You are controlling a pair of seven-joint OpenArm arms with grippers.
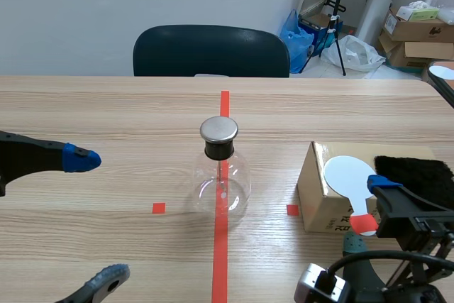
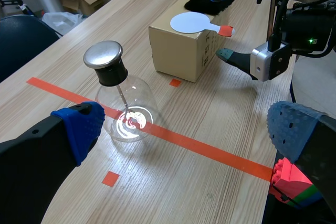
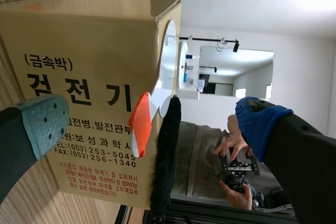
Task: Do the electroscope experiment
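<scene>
Orange handle foremost, lies flat atop the cardboard box (image 1: 319, 200) as a white paddle (image 1: 347, 174), long axis aimed between the spread, empty fingers (image 3: 42, 124) of the right gripper (image 1: 363, 212), right of the glass electroscope (image 1: 221, 179) at the middle of the desk (image 1: 106, 104) and well apart from the left gripper (image 1: 98, 216), likewise spread wide.

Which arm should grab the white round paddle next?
Right. The right claw is open around the orange handle of the white round paddle on the brown cardboard box; the left claw is left of the clear glass flask.
</scene>
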